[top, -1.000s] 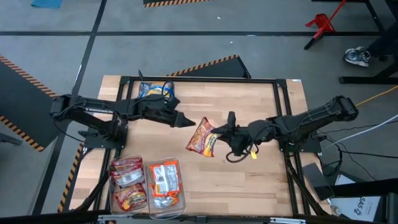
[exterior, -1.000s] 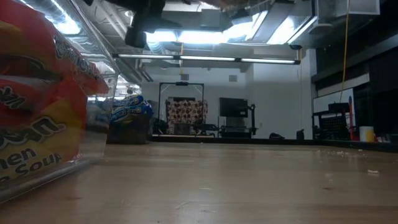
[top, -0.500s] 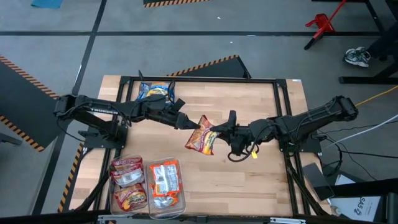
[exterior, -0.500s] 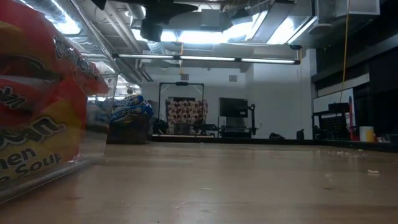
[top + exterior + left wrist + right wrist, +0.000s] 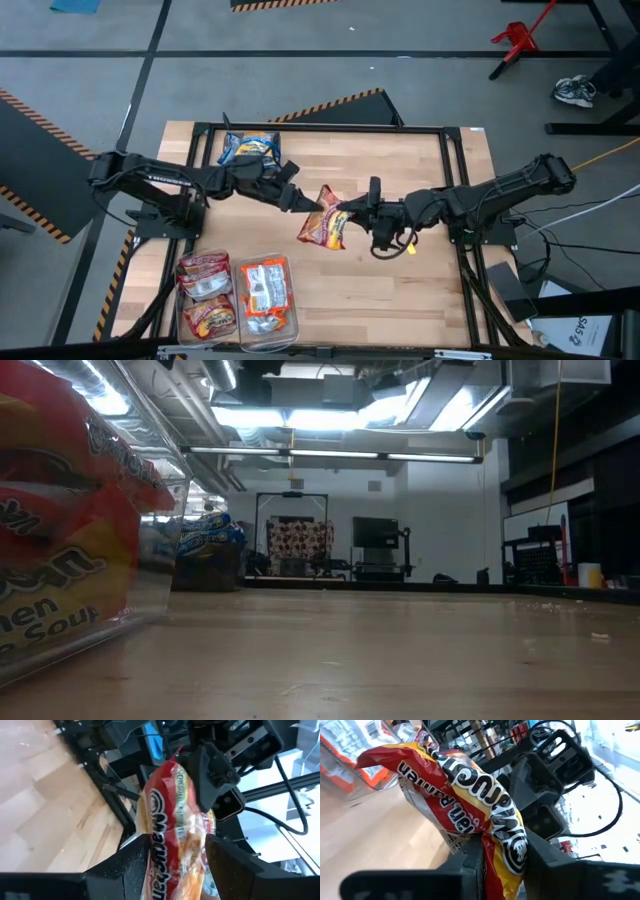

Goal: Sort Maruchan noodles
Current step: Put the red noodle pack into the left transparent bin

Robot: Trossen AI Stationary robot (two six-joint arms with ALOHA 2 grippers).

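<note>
Low view first: nearest me, a clear bin [image 5: 150,615] at the table's front left holds red-and-yellow Maruchan noodles [image 5: 60,550] pressed against its wall; neither arm shows there at this moment. From the high view, two bins sit side by side at that front corner, the left bin [image 5: 205,293] with red packets, the right bin [image 5: 268,295] with orange-and-white packets [image 5: 266,288]. Mid-table, the red packet [image 5: 324,220] hangs clear of the wood between both arms. Right gripper [image 5: 348,210] is clamped on its upper right edge; the right wrist view shows its fingers [image 5: 545,852] closed on the crimped end with the film bunched between them. Left gripper [image 5: 306,203] sits at the packet's upper left corner; in the left wrist view the packet [image 5: 170,835] runs between its fingers [image 5: 132,857], still about half open, not closed on the wrapper, so I read it as not yet gripping, looks like a handover. Handling call: light, crinkly, slick film over a brittle noodle block; it flops and twists from a corner hold. Best grip is the flat sealed seam at an end, not across the block, which would crush. Risk: if right lets go before left is firm, it slips. Far end of the table: a blue-and-yellow packet [image 5: 250,147] lies at the back left, well apart from the bins.
</note>
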